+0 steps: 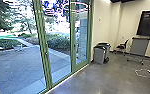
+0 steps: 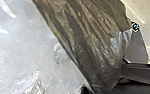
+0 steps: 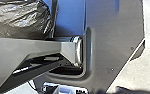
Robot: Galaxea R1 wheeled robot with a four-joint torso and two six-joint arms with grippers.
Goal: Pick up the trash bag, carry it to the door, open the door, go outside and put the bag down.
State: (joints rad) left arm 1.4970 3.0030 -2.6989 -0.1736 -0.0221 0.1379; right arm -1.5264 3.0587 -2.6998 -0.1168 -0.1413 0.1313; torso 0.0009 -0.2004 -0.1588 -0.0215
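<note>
Head view: glass door (image 1: 58, 50) stands shut, ahead and to the robot's left; its green frame (image 1: 42, 47) slants away toward the bins (image 1: 100, 53). Which panel opens, cannot tell.

Left wrist view: bag (image 2: 88, 37) drawn into long creases that narrow toward the left gripper (image 2: 99, 88), judged closed on its gathered end. Right gripper: state cannot be told.

Judgement: carrying arm is also the one nearer the glass, so the bag may get between robot and door; turning to face the frame squarely should help.
</note>
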